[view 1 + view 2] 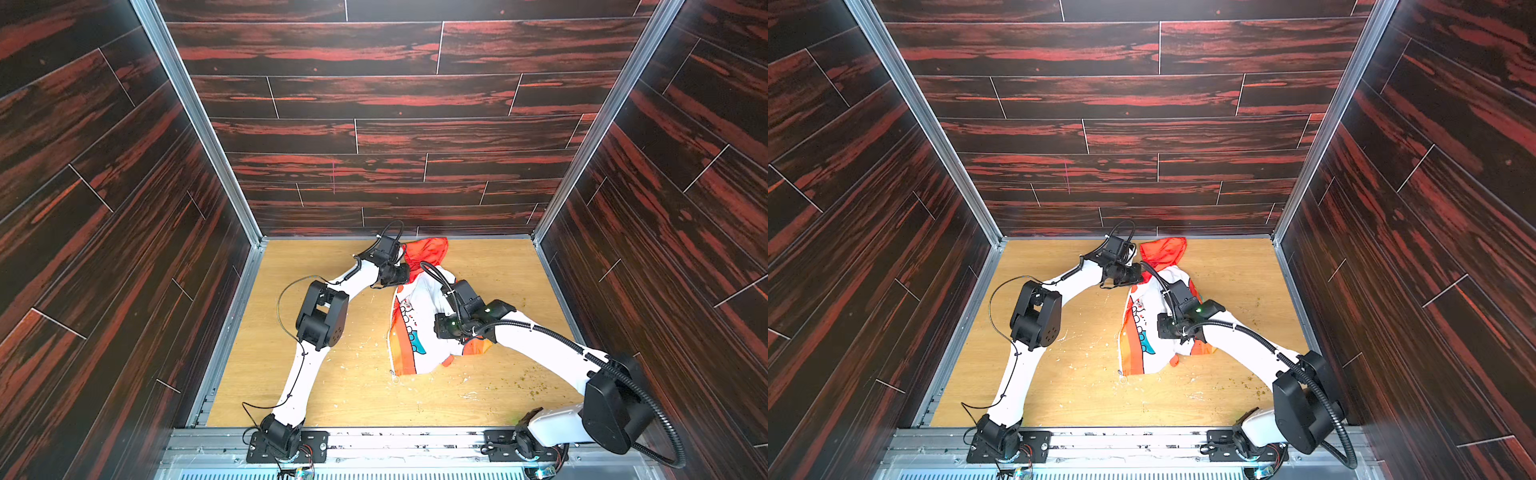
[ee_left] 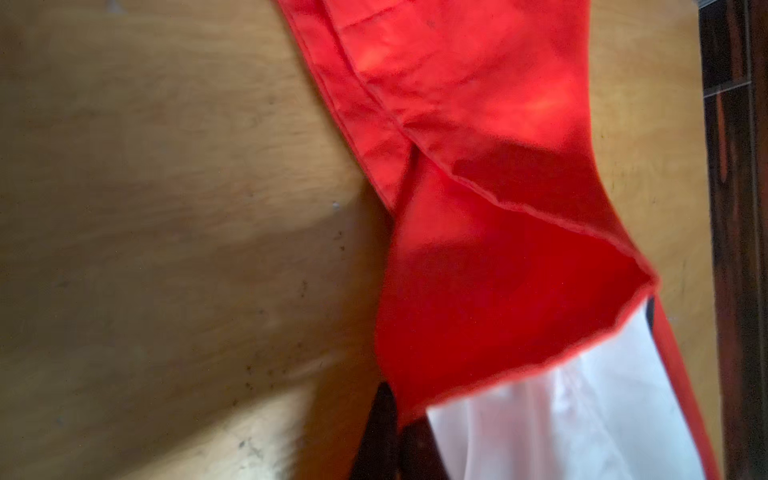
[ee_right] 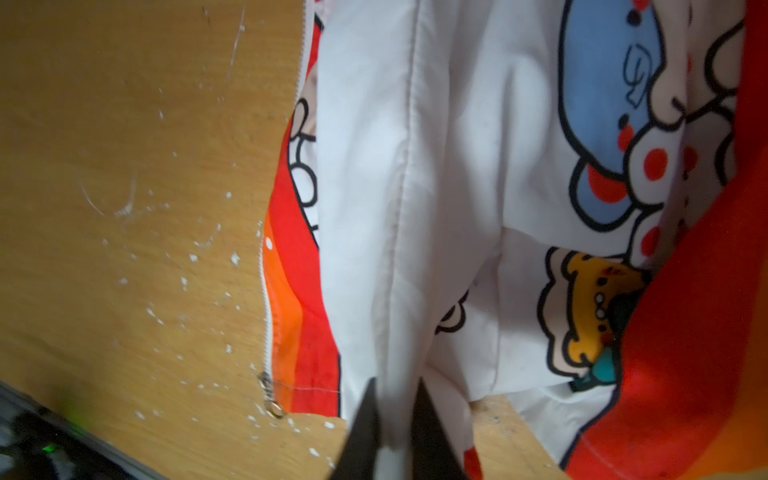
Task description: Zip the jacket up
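Right tool (image 3: pixel 395 388) is clenched on a fold of the jacket (image 1: pixel 419 303), on the white half (image 3: pixel 415 208) at the hem. Left tool (image 2: pixel 401 411) is clamped on cloth where the orange-red hood (image 2: pixel 478 124) meets the white. The jacket lies on the desk (image 1: pixel 332 374), strung between the two tools.

The danger: thin cloth could slip free or bunch if they pull apart. The zip slider (image 3: pixel 272 401) sits well away from the right tool, ungripped. The white half lies folded over the striped half (image 3: pixel 291 311), so matching edges looks awkward.

Further out, white flecks (image 3: pixel 191 257) litter the desk, and the right arm (image 1: pixel 540 340) lies across the jacket.
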Controlling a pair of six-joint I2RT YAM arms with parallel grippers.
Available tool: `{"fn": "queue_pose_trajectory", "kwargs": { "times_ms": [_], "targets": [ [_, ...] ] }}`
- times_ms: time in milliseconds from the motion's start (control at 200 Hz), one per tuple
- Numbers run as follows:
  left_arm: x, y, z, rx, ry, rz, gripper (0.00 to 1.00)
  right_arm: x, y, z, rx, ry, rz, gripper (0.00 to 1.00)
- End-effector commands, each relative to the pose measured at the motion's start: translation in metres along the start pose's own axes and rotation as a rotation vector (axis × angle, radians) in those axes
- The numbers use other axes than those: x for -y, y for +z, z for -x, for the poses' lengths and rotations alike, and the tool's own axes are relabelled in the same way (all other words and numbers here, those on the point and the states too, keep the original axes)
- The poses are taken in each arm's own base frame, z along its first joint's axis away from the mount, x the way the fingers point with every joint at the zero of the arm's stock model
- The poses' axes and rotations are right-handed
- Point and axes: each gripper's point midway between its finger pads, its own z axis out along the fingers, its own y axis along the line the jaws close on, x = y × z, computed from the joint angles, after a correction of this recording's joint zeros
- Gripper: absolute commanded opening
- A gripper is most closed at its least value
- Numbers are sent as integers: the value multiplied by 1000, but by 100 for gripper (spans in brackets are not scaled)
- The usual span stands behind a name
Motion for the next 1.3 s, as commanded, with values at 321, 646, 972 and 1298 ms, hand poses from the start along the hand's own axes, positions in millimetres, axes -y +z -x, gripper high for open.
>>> {"fn": "queue_pose_trajectory", "kwargs": {
  "times_ms": [321, 646, 972, 1298],
  "targets": [
    [11, -202, 39, 409, -192, -179, 0, -57, -94, 36, 176, -67, 167, 0],
    [44, -348, 34, 566, -92, -174, 0, -80, -199, 47, 360, -121, 271, 0],
    [113, -482, 31, 833, 14, -292, 0, -90, -305, 51, 523, -216, 365, 0],
    [170, -613, 12, 1083, 126, -350, 0, -118, -396, 22, 626, -372, 628, 0]
  ]
}}
